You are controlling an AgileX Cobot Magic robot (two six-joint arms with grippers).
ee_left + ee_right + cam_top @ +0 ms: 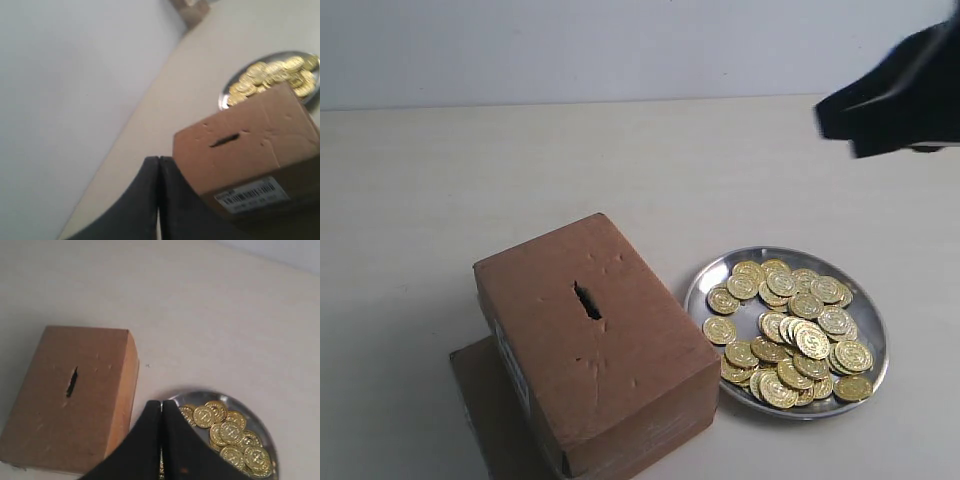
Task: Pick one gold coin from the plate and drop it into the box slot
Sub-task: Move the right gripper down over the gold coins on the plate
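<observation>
The brown cardboard box (605, 350) stands at the lower left of the exterior view, with the dark ragged box slot (587, 301) in its dented top. Right of it the silver plate (718, 272) holds a pile of gold coins (795, 335). My right gripper (835, 122) hangs high above the table behind the plate, shut and empty. In its wrist view the right gripper (161, 401) sits over the plate (214, 394) edge, beside the box (65, 400) and its slot (72, 381). My left gripper (158, 158) is shut and empty, high above the table; the slot (224, 141) and coins (272, 75) show beyond.
A flat brown cardboard sheet (472, 385) lies under the box and sticks out at its left. The pale table (520, 170) runs back to a white wall. A small brown object (192, 10) stands at the far table edge in the left wrist view.
</observation>
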